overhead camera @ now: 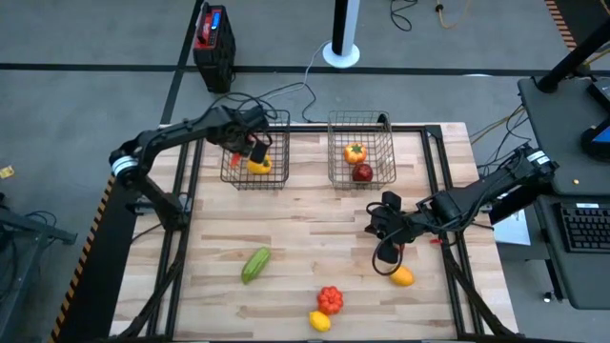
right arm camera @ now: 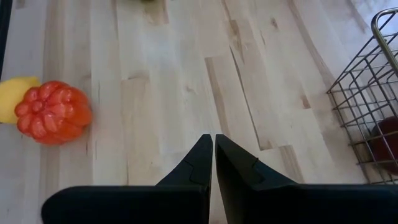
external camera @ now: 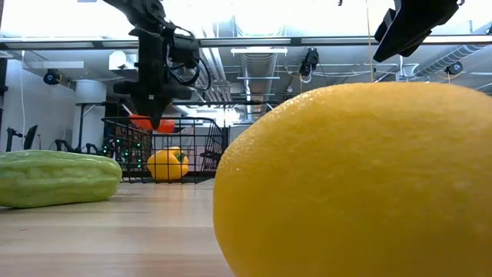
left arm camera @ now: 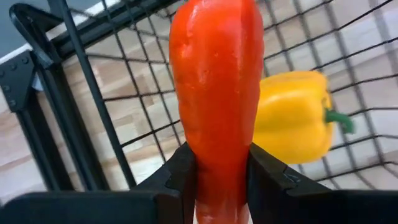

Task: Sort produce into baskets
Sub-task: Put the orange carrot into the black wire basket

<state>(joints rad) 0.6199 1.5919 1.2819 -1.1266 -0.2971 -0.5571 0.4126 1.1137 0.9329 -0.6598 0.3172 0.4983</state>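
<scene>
My left gripper point(overhead camera: 251, 149) stands over the left wire basket point(overhead camera: 235, 177), shut on an orange-red carrot point(left arm camera: 214, 93). It also shows in the low view point(external camera: 156, 115). A yellow pepper point(overhead camera: 259, 165) lies in that basket. The right basket point(overhead camera: 385, 152) holds an orange piece with a green stem point(overhead camera: 355, 151) and a dark red apple point(overhead camera: 363, 173). My right gripper point(overhead camera: 383, 225) hangs shut and empty over the table, right of centre. A green cucumber point(overhead camera: 255, 264), a red tomato point(overhead camera: 330, 299), a lemon point(overhead camera: 320, 321) and a yellow-orange fruit point(overhead camera: 403, 276) lie on the wood. My left gripper pinches the carrot between its two fingers point(left arm camera: 184, 177), on the carrot's two sides around its middle. The fingers point down from above and lie across the carrot. The carrot hangs clear, roughly level between the fingertips at the basket's rim height point(external camera: 147, 123).
The black table frame point(overhead camera: 448, 191) borders the wooden top. A big yellow fruit point(external camera: 354, 177) fills the front of the low view. Bare wood lies between the baskets and the loose produce point(overhead camera: 305, 229).
</scene>
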